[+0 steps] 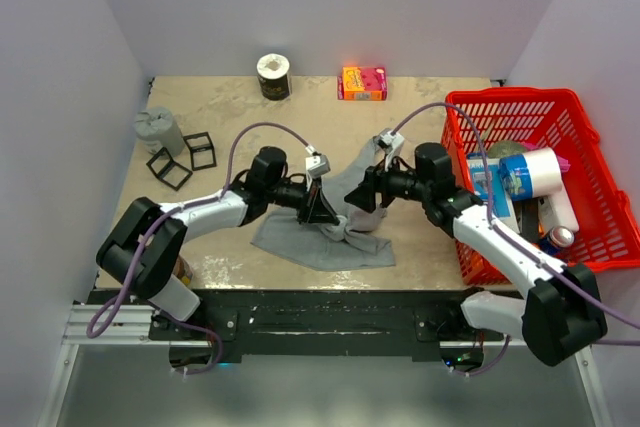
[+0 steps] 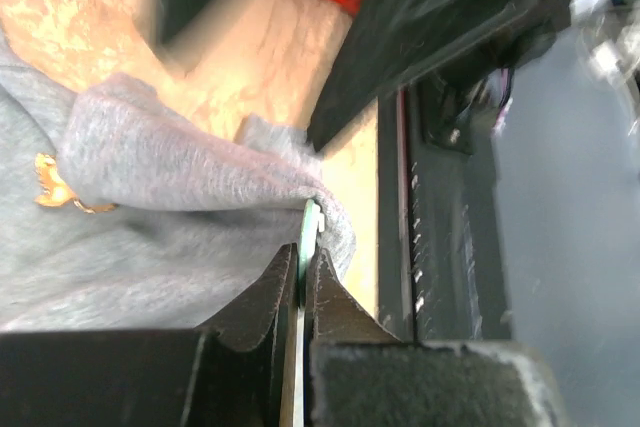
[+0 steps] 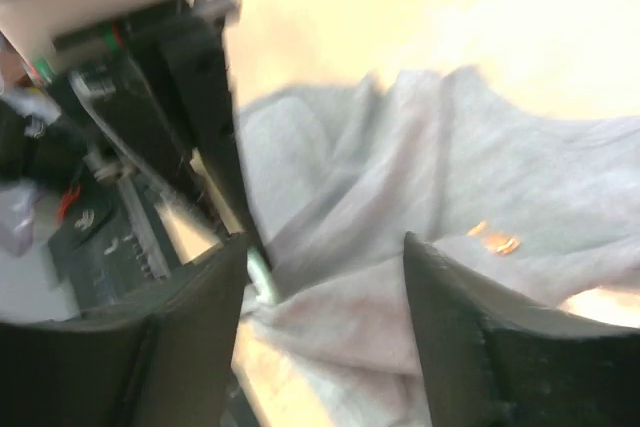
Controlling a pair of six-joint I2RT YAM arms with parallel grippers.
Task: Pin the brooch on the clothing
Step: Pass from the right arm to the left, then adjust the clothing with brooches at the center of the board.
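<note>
Grey knit clothing [image 1: 318,239] lies crumpled on the table [image 1: 220,117], gathered into soft folds with one ridge drawn up near its middle. The brooch [image 2: 58,187], a thin green-white piece, sits in the left gripper at the tip of that ridge; the edge-on view hides its shape

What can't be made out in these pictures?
Brooch: too edge-on in the left wrist view to tell if pinned; unseen from above.
Design of the brooch in the left gripper: edge-on, left wrist view, unidentifiable.
Tank top: middle, top view, under the right gripper and left.
</note>
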